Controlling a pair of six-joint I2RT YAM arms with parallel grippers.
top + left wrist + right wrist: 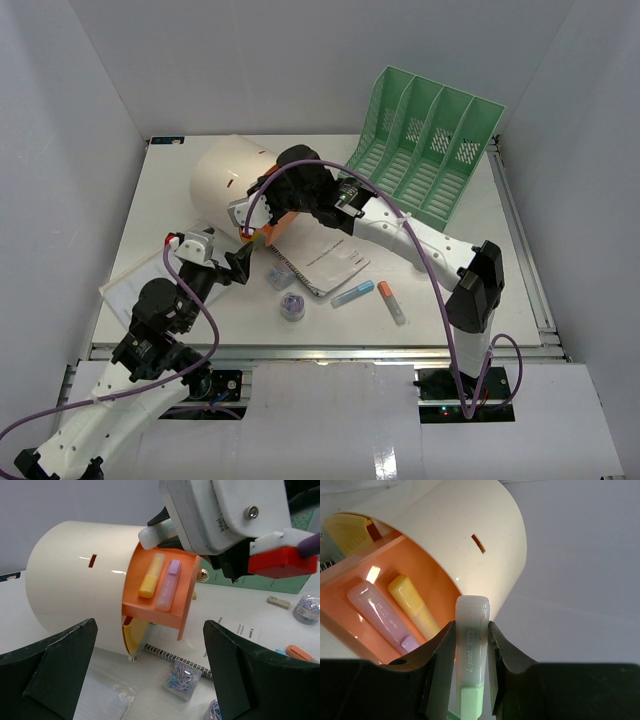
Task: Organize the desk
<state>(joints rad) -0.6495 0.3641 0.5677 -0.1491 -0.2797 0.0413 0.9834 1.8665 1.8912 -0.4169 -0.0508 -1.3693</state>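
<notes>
A white-walled enclosure surrounds the desk [165, 195], a large flat white tabletop with a metal rail along its near edge, seen from above.

At the back left a cream cylindrical drawer box [225, 180] lies on its side. Its orange plastic drawer [137, 611] stands swung out towards the middle. Two pens lie side by side in the drawer: a yellow highlighter [151, 576] and a lilac-capped pink highlighter [169, 586].

The right gripper [470, 632] reaches across to the drawer. Its fingers are narrowed onto a clear-bodied highlighter with a pale green cap [469, 660], gripping it across the barrel. The clear end points at the drawer, beside the yellow pen. It may already be past the drawer's rim, but the views do not settle that.

The left gripper [240, 265] hovers near the drawer's front, fingers spread wide and holding nothing.

A spiral-bound white notebook [325, 265], a blue marker [352, 293], an orange-capped marker [392, 300] and a small clear jar of clips [292, 306] lie loose mid-desk. A mint-green slotted file rack [430, 150] stands at the back right.

The step in hand looks like stowing the green highlighter. Next, the right gripper opens to release it.
</notes>
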